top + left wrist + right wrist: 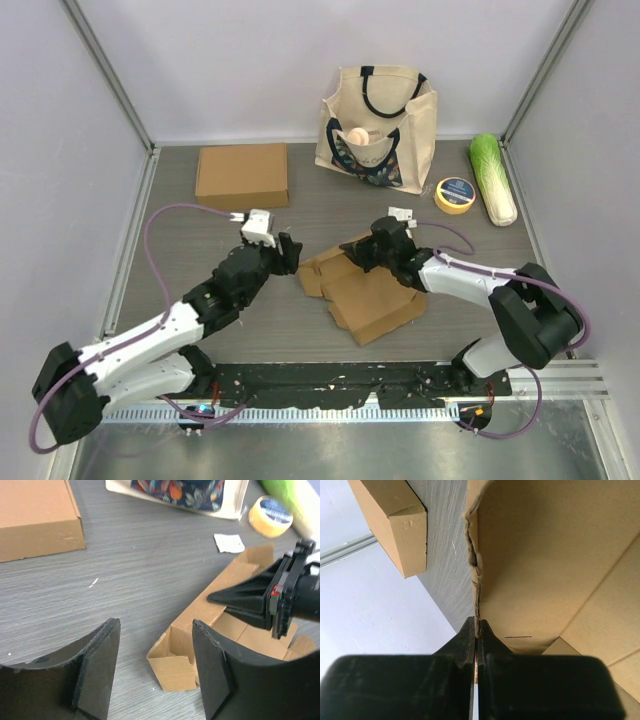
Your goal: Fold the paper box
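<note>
- Paper box (pixel 368 295): brown cardboard, half-formed, walls partly raised, flaps loose.
- Right gripper (pixel 477 626) pinches its ragged wall edge.
- Left gripper (pixel 156 625) gapes empty; box corner just ahead-right, bare table (pixel 150 560) ahead-left.

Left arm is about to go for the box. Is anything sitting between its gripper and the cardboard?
Nothing visible. The left gripper is open, with only bare table between its fingers and the box's near corner. The right gripper is shut on the box's wall farther along, off that path.
</note>
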Robot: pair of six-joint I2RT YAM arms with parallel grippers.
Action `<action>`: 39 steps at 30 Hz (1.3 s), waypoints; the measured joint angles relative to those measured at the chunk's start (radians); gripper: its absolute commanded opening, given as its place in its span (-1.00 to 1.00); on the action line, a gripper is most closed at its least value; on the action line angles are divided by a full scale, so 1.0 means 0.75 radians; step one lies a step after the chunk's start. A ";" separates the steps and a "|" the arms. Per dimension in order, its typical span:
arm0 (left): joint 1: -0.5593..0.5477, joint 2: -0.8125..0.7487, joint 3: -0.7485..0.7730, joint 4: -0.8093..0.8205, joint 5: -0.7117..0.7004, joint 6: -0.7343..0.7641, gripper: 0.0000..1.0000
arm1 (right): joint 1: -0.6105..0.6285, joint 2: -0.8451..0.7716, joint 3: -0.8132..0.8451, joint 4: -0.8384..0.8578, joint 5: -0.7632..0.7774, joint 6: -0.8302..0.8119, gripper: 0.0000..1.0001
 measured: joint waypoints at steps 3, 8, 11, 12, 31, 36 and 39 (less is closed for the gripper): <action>0.001 -0.153 -0.035 -0.049 -0.060 -0.068 0.07 | -0.005 -0.034 -0.054 0.044 0.006 -0.006 -0.99; 0.045 -0.233 -0.078 -0.181 -0.119 -0.213 0.40 | -0.022 -0.044 -0.114 0.243 -0.016 -0.009 -0.99; 0.093 -0.232 -0.137 -0.234 -0.100 -0.283 0.41 | -0.031 -0.043 -0.117 0.347 -0.048 -0.007 -0.99; 0.113 -0.231 -0.152 -0.249 -0.084 -0.304 0.31 | -0.036 -0.043 -0.115 0.374 -0.057 -0.006 -0.99; 0.658 0.367 -0.161 0.176 0.722 -0.550 -0.07 | -0.089 0.352 -0.248 1.171 -0.170 -0.092 -0.99; 0.604 0.436 -0.161 0.247 0.776 -0.544 0.04 | -0.090 0.352 -0.272 1.226 -0.169 -0.125 -0.99; 0.549 0.494 -0.139 0.264 0.794 -0.541 -0.25 | -0.090 0.351 -0.276 1.227 -0.169 -0.134 -0.99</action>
